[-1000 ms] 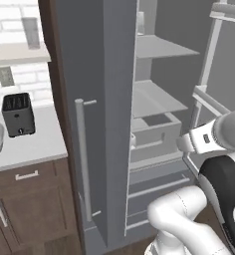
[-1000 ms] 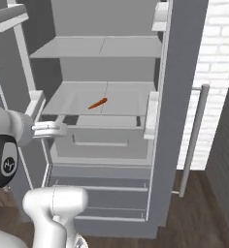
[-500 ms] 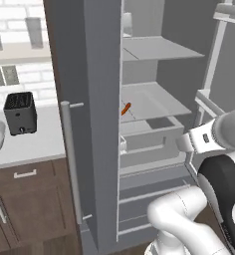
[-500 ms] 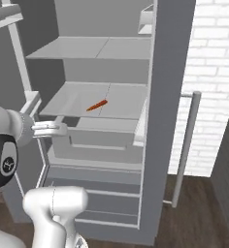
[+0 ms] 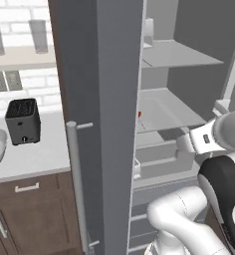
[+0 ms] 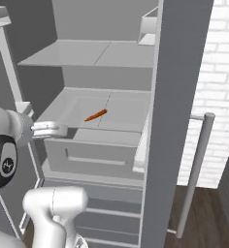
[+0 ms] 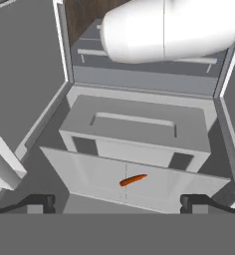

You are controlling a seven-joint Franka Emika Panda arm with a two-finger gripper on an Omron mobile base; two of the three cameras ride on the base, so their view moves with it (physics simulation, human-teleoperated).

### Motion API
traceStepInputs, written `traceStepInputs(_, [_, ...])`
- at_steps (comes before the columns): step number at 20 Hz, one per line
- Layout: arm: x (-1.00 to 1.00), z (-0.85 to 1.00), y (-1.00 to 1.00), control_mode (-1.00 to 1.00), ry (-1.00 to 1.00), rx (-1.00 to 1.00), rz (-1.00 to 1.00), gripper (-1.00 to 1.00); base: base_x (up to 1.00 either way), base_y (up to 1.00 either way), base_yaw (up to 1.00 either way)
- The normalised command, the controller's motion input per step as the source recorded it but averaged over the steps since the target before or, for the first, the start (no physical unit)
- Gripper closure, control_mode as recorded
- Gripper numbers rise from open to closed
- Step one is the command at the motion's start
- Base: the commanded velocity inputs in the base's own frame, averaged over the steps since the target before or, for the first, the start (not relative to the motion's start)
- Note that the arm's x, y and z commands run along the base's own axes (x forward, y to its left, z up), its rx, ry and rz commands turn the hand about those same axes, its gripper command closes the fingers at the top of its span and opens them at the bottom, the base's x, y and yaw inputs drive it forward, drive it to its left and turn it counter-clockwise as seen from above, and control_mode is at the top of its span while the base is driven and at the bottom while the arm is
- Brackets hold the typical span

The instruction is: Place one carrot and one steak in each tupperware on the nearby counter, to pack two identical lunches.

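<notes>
A: Left base view first. Fridge door standing open across the middle, bar handle down its edge. At nine o'clock, a black toaster on the light worktop above brown cabinets. Past the door edge, just a red-orange sliver of the carrot on the middle shelf. Hand itself hard to make out here; only the white wrist near three o'clock.

B: Right base view?

A: Much plainer. Carrot lying flat on the middle shelf, slightly left of centre, slanted, one end toward two o'clock. Hand at nine o'clock, level with the shelf's front lip, well short of the carrot, touching nothing.

B: Hand view?

A: Fingertips far apart at the bottom corners, spread fully wide, nothing between them. Carrot just above the bottom centre, long axis running eight to two o'clock. Crisper drawer beyond it.

B: Handling?

A: Probably light, stiff, smooth-skinned; tapered and round, so likely to roll or squirt out of a tip pinch. Best taken across the thicker middle, fingers square to the long axis. No steak or tupperware to report; packing seemingly not started.
</notes>
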Motion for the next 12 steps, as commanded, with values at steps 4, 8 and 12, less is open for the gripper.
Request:
traceStepInputs(4, [0.00, -0.12, 0.00, -1.00, 0.00, 0.00, 0.02, -1.00, 0.17, 0.00, 0.06])
traceStepInputs(8, [0.13, -0.44, 0.00, -1.00, -0.02, 0.00, 0.05, -1.00, 0.00, 0.00, 0.00])
traceStepInputs(12, [0.62, -0.18, 0.01, -1.00, 0.00, 0.04, 0.00, -1.00, 0.00, 0.00, 0.00])
